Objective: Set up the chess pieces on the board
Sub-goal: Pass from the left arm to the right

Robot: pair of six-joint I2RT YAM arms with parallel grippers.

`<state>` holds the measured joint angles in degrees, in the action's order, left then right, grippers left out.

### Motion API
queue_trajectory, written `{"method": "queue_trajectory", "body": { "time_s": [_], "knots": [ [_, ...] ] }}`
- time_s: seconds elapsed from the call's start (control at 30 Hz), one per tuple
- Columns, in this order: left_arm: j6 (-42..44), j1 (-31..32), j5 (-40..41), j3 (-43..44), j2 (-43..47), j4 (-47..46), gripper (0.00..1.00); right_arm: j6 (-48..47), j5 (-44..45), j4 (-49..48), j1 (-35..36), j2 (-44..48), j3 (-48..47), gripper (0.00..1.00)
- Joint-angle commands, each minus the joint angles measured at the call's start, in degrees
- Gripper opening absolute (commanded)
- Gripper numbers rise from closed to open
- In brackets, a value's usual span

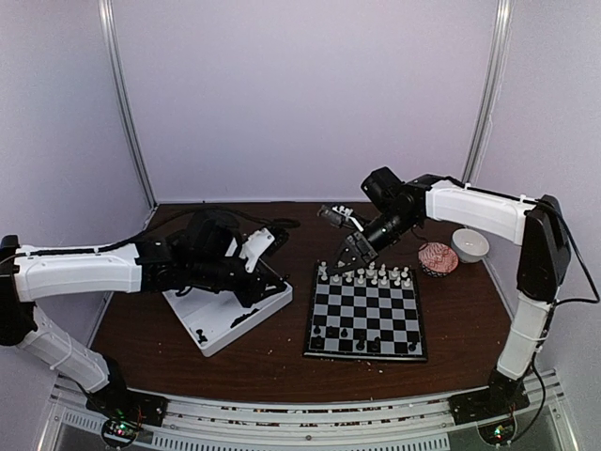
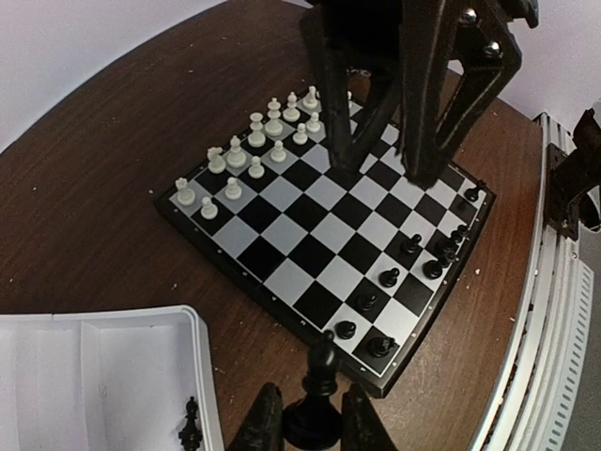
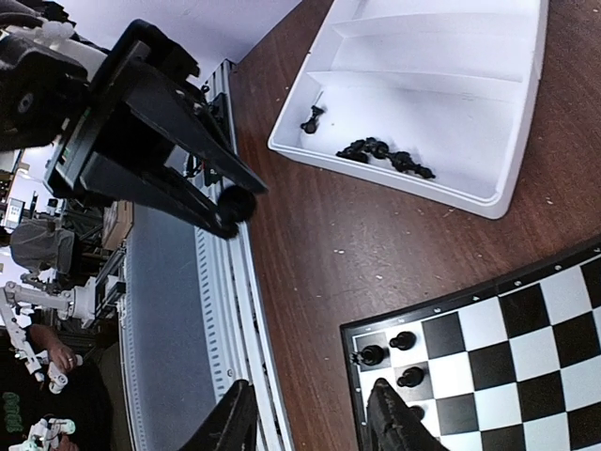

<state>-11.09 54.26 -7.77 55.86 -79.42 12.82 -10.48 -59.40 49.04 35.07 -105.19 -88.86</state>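
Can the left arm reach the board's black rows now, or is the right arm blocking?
Likely yes: the right hand hovers over the far white end of the board, leaving the black rows uncovered.

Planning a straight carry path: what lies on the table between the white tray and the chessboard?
Only bare brown tabletop with a few pale specks separates the white tray from the board, as the right wrist view shows.

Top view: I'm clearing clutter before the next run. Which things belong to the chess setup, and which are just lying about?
Job: tiny black plastic chess pieces, one in the left hand; black-and-silver checked chessboard; white three-compartment plastic tray holding more.
Lying about: small white bowl; pink ridged round object.
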Motion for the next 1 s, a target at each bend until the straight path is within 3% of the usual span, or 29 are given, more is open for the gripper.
{"method": "queue_trajectory", "body": {
  "time_s": [0.0,0.4,0.83,0.97],
  "knots": [
    [-1.2,2.0,-2.7,3.9,-3.4,-5.9,0.11,3.6,-2.7,-0.1,2.8,-0.4,-3.9,0.42],
    [-1.7,3.7,-3.4,6.6,-5.8,-8.0,0.11,3.9,-6.1,1.2,6.0,-3.4,-5.7,0.39],
    [-1.8,3.7,-3.0,6.8,-6.6,-7.4,0.12,5.5,-8.6,-1.6,6.1,-3.6,-4.4,0.07],
    [-1.9,3.7,-1.8,6.8,-7.0,-6.9,0.27,5.3,-6.3,-2.4,6.0,-2.7,-3.7,0.04]
  ]
}}
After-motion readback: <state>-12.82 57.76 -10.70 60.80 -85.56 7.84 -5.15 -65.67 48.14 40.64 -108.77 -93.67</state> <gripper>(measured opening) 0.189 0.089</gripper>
